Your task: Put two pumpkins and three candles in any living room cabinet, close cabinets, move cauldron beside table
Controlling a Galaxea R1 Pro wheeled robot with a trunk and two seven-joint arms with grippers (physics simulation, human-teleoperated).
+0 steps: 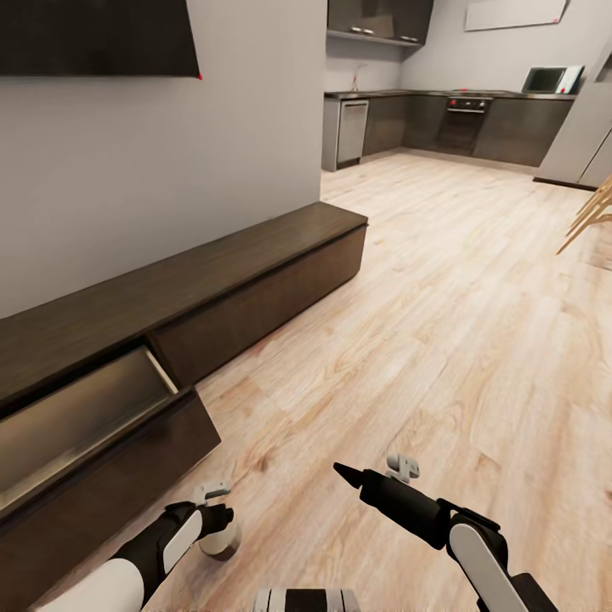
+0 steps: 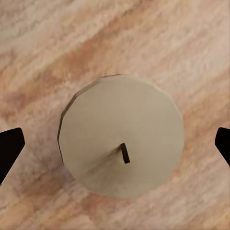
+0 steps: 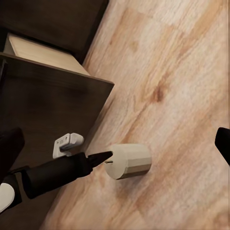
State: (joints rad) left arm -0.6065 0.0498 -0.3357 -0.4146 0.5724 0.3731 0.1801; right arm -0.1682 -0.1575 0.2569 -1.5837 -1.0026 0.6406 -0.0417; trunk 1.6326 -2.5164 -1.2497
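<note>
Candle [image 2: 121,135] sits dead centre in the left wrist view, seen from straight above: round pale top, short dark wick, upright on the wood floor [image 2: 43,43]. Long axis vertical, running along the line of the left arm's approach. Left pincer [image 1: 223,517] is directly over it, fingers apart, one dark tip at each side edge of that view, well clear of the candle's sides. Nothing gripped.

Head view, lower left: left arm reaching down, candle [image 1: 223,541] just under the pincer and partly hidden by it. Beside it, at far left, the cabinet [image 1: 255,263] runs along the wall, one drawer [image 1: 81,416] pulled open, tan inside, nothing visible in it from here.

Lower right of centre: right pincer [image 1: 374,478] hangs above bare floor, off to the candle's side and farther from it. Fingers apart, holding nothing. Its wrist view takes in the candle [image 3: 128,160], the left arm's fingers over it, and the open drawer's corner.

Judgement: left arm is placed for the grasp; a straight descent and close should do. The drawer lies close by to the left.
</note>
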